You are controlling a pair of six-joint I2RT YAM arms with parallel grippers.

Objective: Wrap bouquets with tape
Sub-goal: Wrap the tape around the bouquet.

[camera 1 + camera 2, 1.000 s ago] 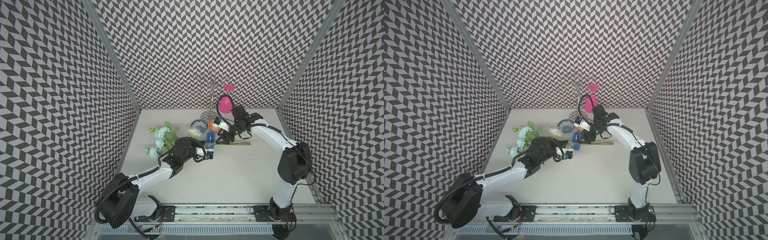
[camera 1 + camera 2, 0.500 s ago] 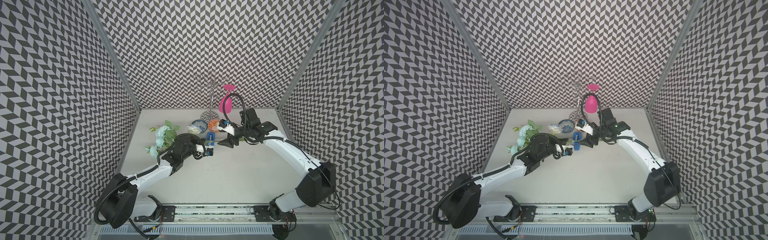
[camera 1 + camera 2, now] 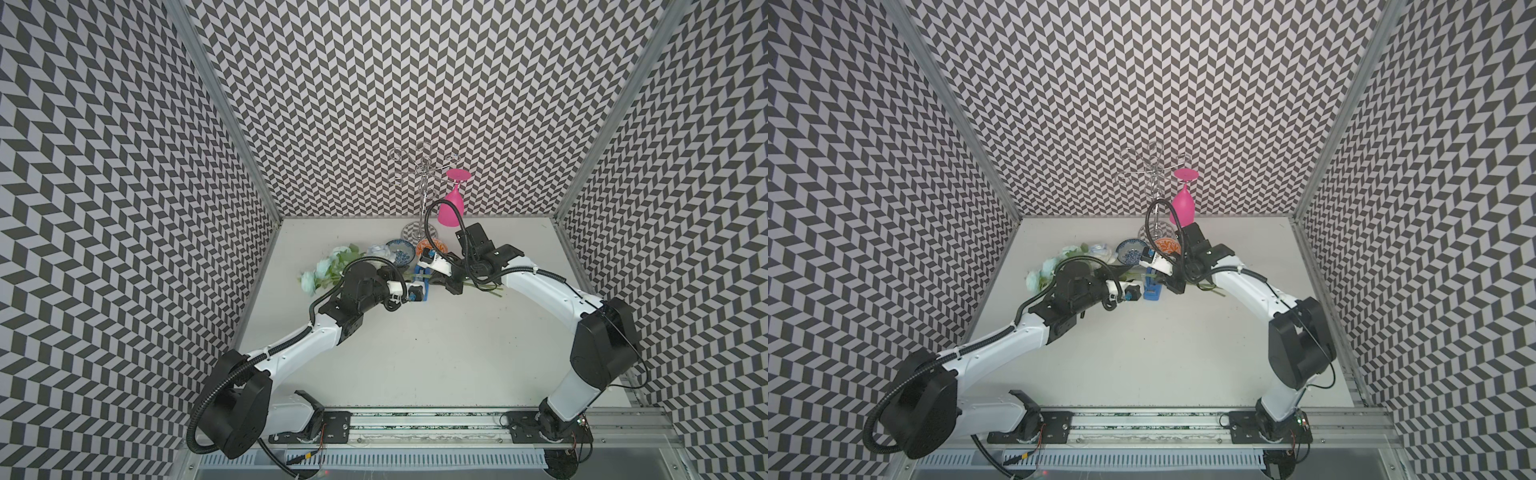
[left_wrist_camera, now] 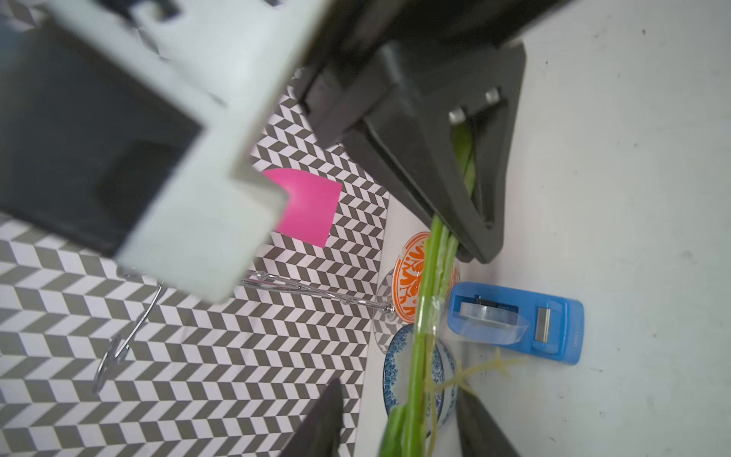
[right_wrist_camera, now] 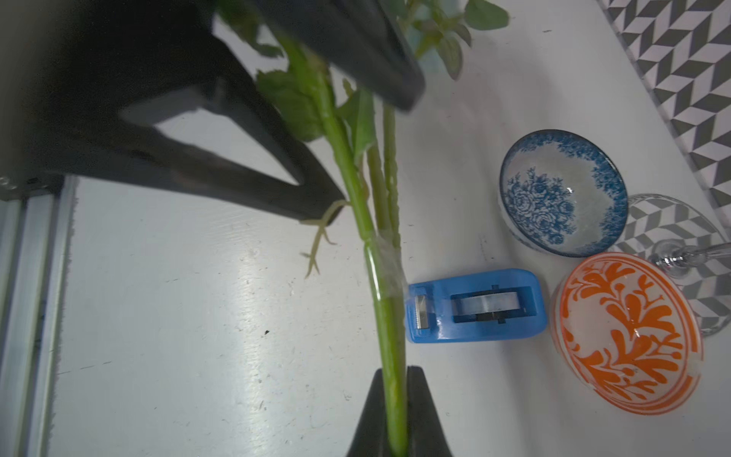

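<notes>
Green stems of the bouquet (image 5: 380, 308) sit pinched in the right jaws, which are closed tight on them. A band of clear tape (image 5: 389, 269) wraps the stems just beside the blue tape dispenser (image 5: 474, 304), which lies on the bench (image 5: 197, 316). The left jaws stand apart on either side of the stems, nearer the leaves, gripping nothing. The pale blooms (image 3: 322, 272) lie toward the left wall.
</notes>
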